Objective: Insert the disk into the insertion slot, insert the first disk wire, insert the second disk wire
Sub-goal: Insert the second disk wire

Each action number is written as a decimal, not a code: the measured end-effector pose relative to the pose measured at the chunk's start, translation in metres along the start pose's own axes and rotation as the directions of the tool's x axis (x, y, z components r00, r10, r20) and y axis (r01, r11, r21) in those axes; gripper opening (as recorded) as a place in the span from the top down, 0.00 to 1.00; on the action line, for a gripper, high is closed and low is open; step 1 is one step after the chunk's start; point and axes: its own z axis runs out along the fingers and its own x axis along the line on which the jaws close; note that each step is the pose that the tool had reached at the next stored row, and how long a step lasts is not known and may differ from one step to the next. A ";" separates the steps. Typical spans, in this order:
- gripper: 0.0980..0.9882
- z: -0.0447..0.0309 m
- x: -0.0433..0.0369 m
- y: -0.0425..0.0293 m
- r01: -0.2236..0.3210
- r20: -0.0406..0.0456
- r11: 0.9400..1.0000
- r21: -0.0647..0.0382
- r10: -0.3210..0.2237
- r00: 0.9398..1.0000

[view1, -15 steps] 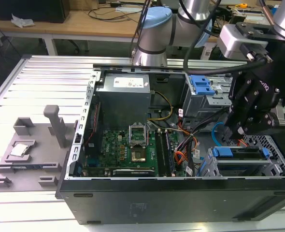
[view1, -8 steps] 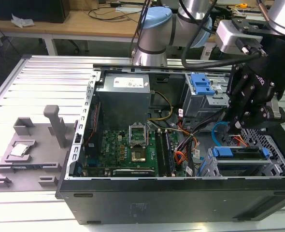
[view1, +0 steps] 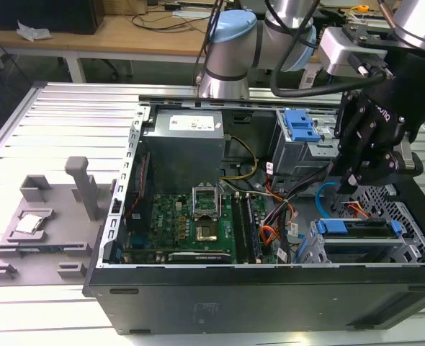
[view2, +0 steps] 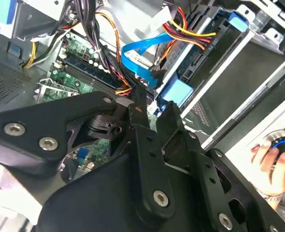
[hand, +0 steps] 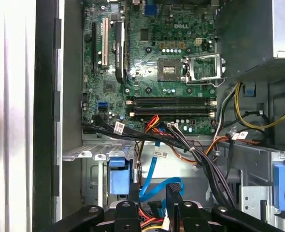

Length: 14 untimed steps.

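The disk (view1: 358, 229), silver in its blue carrier, lies inside the insertion slot (view1: 356, 252) at the front right of the open case. Its blue end tab (view2: 174, 92) shows just past my fingertips. The first disk wire (view2: 193, 34), a red, yellow and black bundle, runs to the disk's edge. The second disk wire (view2: 135, 50) loops in glossy blue, and its dark plug (view2: 155, 73) hangs just off the fingertips. My gripper (view2: 154, 104) hovers over the disk's end with a narrow gap between its fingers and nothing visibly clamped. In the first wrist view the blue cable (hand: 154, 186) passes between the fingers.
The motherboard (hand: 157, 63) covers part of the case floor, with cable bundles (hand: 181, 140) across it. A taller grey cage with a blue latch plate (view1: 301, 126) stands behind the gripper. A grey fixture (view1: 47, 216) lies on the table at the exterior view's left. A person's hand (view2: 268, 159) rests outside the case.
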 end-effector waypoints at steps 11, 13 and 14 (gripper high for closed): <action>0.70 0.0070 -0.0081 -0.0093 0.124 -0.008 0.992 -0.001 -0.124 0.992; 0.70 0.0094 -0.0081 -0.0102 0.130 -0.009 0.991 -0.002 -0.130 0.991; 0.70 0.0106 -0.0081 -0.0104 0.132 -0.010 0.991 -0.002 -0.132 0.991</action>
